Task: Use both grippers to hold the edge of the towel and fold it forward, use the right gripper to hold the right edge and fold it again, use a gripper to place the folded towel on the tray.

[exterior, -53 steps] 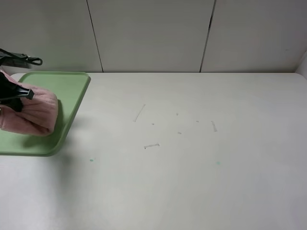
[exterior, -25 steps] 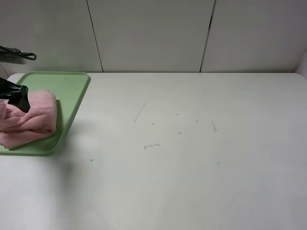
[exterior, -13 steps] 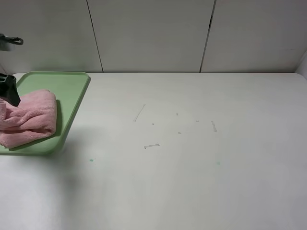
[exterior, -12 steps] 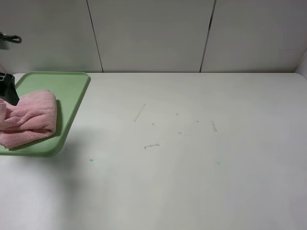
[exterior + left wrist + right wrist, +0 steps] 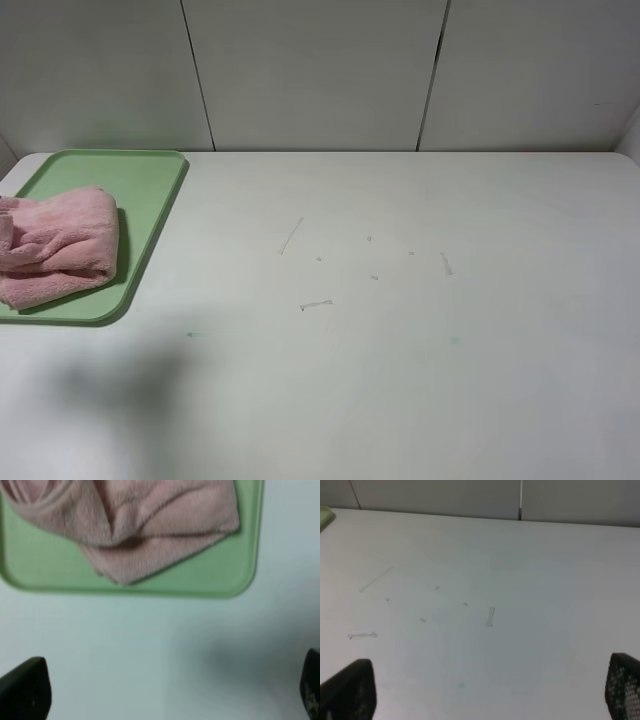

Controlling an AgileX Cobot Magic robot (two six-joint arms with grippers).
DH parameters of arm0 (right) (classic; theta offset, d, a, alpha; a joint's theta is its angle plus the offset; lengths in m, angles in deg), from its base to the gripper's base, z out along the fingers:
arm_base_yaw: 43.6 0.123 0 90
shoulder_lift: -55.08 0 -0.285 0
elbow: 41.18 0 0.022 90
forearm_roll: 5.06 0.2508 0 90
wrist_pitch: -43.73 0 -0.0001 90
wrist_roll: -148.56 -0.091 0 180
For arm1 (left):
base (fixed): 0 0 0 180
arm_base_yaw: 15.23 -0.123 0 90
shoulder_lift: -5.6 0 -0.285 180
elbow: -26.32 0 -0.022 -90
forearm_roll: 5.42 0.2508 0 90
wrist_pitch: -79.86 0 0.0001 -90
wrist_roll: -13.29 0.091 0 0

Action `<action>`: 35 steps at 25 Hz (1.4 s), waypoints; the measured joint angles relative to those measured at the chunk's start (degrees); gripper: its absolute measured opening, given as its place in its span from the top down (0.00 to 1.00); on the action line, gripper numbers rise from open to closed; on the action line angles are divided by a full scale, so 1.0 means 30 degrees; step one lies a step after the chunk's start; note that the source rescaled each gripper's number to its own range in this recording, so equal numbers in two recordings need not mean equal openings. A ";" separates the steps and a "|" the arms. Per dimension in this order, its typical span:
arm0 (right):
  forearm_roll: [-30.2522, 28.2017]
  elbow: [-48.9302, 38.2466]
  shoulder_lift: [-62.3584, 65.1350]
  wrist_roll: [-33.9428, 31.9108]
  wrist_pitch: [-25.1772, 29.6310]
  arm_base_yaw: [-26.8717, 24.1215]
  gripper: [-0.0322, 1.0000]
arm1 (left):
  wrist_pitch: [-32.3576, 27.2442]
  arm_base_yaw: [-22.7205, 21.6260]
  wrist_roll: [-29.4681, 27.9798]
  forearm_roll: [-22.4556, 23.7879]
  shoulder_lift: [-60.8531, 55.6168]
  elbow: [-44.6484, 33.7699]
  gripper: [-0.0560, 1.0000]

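Observation:
The pink towel (image 5: 58, 245) lies folded and bunched on the light green tray (image 5: 150, 190) at the table's far left. Neither gripper shows in the exterior high view. In the left wrist view the towel (image 5: 145, 525) rests on the tray (image 5: 200, 582), with a curved piece of its hem (image 5: 30, 502) showing. My left gripper (image 5: 165, 695) is open and empty, above the table beside the tray's rim and apart from the towel. My right gripper (image 5: 485, 690) is open and empty above bare table.
The white table (image 5: 400, 300) carries a few small scuff marks (image 5: 316, 304) near its middle. A panelled wall (image 5: 320, 70) stands behind it. A soft shadow falls on the table in front of the tray.
The left gripper has let go of the towel and drawn back out of the exterior high view. The towel has settled folded and bunched on the tray.

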State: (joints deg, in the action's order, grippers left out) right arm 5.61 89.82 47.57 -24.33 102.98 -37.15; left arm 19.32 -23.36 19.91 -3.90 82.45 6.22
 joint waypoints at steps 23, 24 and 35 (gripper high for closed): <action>0.0000 0.0000 0.0000 0.0000 0.0000 0.0000 0.00 | -0.0190 0.2471 0.0019 -0.1153 -1.4254 -0.8025 0.00; 0.0000 0.0000 0.0000 0.0000 0.0000 0.0000 0.00 | -0.0190 0.2471 0.0019 -0.1221 -1.4690 -0.8277 0.00; 0.0000 0.0000 0.0000 0.0000 0.0000 0.0000 0.00 | -0.0112 0.4673 0.0019 -0.2213 -1.6904 -0.9697 0.00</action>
State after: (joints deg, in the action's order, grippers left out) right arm 5.61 89.82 47.57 -24.33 102.98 -37.15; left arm 18.98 -9.34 19.97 -10.54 31.74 -22.87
